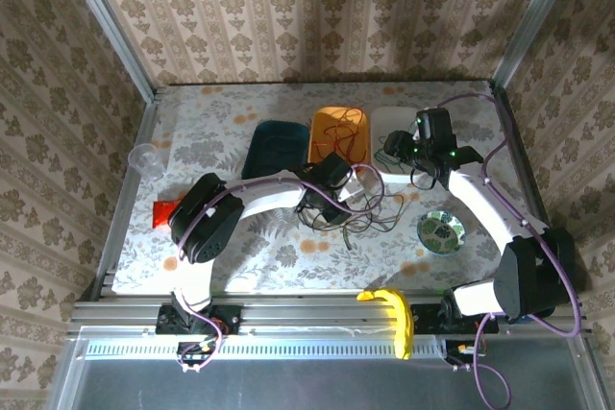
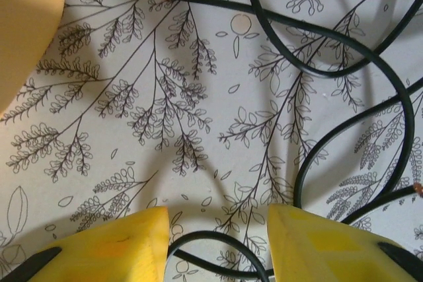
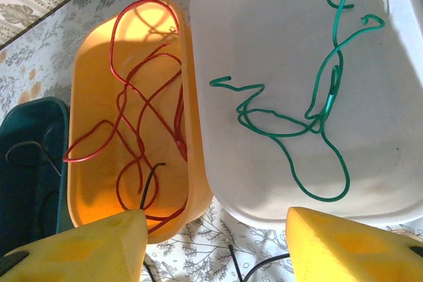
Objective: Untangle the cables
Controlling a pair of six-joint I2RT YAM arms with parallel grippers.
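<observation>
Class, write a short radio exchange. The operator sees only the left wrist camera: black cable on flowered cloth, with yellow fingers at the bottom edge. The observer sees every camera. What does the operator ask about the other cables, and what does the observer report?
Operator: I see black cable looping past my left gripper, which is open. Where is the red one?
Observer: The red cable lies coiled inside the orange tray.
Operator: And the green one?
Observer: The green cable lies alone in the white tray, right beside the orange one.
</observation>
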